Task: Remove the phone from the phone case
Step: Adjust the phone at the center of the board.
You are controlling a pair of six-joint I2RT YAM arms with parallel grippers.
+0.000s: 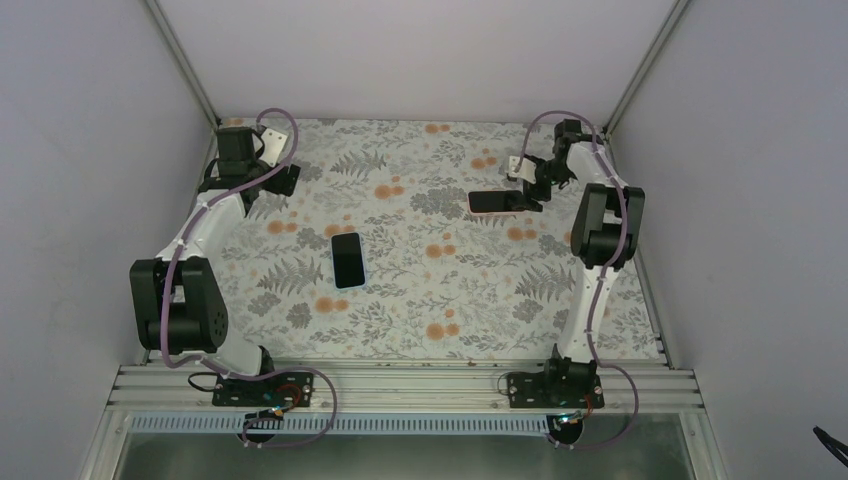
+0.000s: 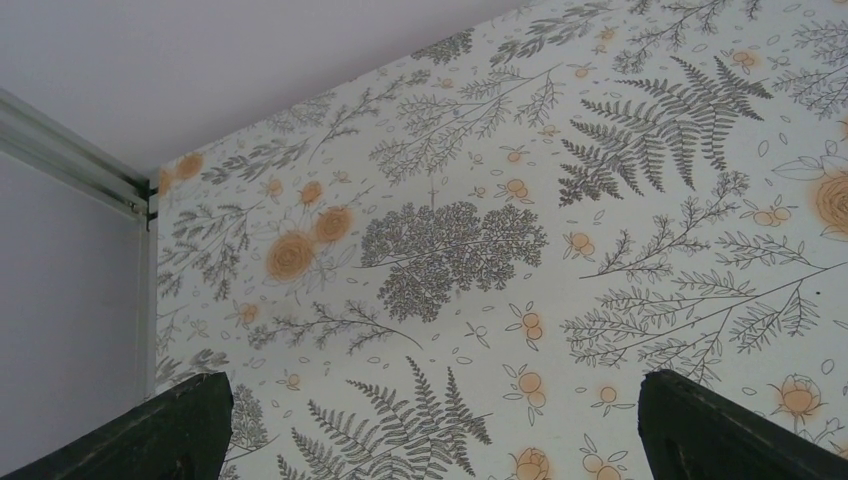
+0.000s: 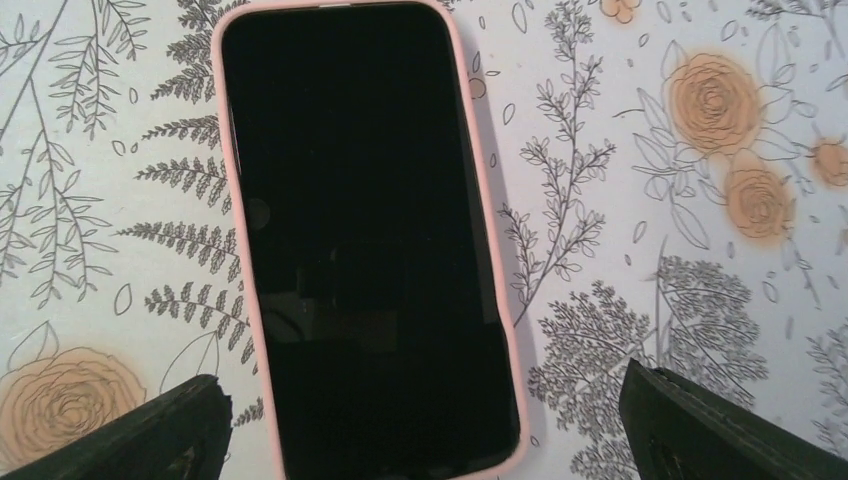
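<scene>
Phone point(image 3: 370, 240), black-screened and rectangular, sits face up inside a pink soft case point(image 3: 488, 232). It lies flat on the floral-printed tablecloth point(image 1: 420, 320), directly below the right gripper point(image 3: 422, 378). That gripper's jaws stand wide apart, one finger to either side of the phone's near end, and grip nothing. Left gripper point(image 2: 435, 378), over the far left corner of the cloth, likewise gapes wide and holds nothing, with only printed ferns and roses beneath it. A second black rectangular phone with a pale rim point(image 1: 347, 259) lies well apart from both grippers, roughly between them and nearer the arm bases.
</scene>
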